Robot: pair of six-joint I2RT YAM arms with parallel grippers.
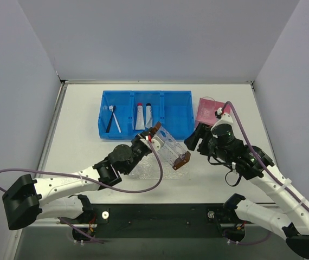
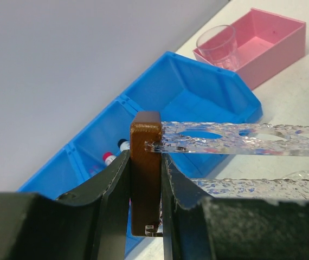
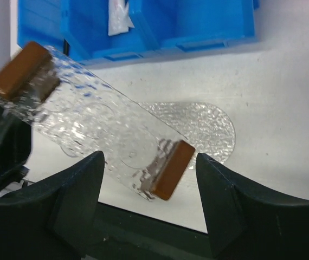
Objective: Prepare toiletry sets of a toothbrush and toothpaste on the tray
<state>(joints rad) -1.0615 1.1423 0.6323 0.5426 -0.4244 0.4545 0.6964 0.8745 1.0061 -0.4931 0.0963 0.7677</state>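
Note:
My left gripper [image 2: 146,189] is shut on one brown end block [image 2: 146,162] of a clear glittery rack [image 1: 171,147] and holds it tilted above the table. The flat clear tray [image 3: 208,127] lies on the table under it. My right gripper [image 3: 149,161] is open, its fingers still short of the rack's other brown block [image 3: 172,169]. A black and a white toothbrush [image 1: 112,119] lie in the left compartment of the blue bin [image 1: 176,116]. Two toothpaste tubes [image 1: 144,116], one pink-red capped and one black capped, lie in the middle compartment.
A pink box [image 1: 208,111] holding a clear cup [image 2: 218,46] stands to the right of the blue bin. The bin's right compartment shows nothing in it. Grey walls close off the back and sides of the table.

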